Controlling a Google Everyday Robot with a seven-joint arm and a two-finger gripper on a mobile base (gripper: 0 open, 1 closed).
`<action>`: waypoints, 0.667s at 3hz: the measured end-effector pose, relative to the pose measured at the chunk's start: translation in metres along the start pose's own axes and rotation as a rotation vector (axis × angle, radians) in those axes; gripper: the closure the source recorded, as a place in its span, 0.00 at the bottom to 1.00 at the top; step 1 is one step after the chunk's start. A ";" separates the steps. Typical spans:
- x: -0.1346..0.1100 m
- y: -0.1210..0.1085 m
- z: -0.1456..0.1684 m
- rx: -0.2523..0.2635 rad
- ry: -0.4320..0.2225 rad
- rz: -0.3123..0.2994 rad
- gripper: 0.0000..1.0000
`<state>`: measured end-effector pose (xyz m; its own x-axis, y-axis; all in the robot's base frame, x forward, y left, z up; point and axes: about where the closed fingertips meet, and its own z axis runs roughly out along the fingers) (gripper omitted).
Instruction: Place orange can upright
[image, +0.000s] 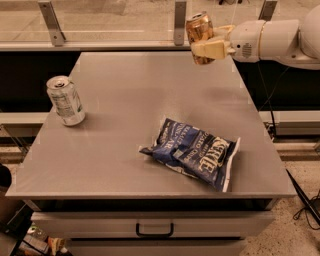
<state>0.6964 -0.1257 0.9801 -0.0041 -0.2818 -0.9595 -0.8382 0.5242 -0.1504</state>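
Note:
The orange can (199, 34) is a shiny copper-orange drink can with a silver top. It is held roughly upright in the air above the far right part of the grey table (130, 105). My gripper (206, 48) reaches in from the right on a white arm and is shut on the orange can, its pale fingers (210, 49) wrapped across the can's lower half. The can's bottom is partly hidden by the fingers.
A silver-white can with a printed label (65, 100) stands upright near the table's left edge. A blue chip bag (196, 152) lies flat at the front right of the table. A railing with posts (180, 20) runs behind the table. A drawer handle (154, 231) shows below the front edge.

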 end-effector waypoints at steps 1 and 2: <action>0.013 0.005 0.001 -0.057 -0.032 -0.032 1.00; 0.030 0.008 0.007 -0.086 -0.079 -0.031 1.00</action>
<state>0.6930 -0.1245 0.9486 0.0629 -0.2311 -0.9709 -0.8807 0.4447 -0.1629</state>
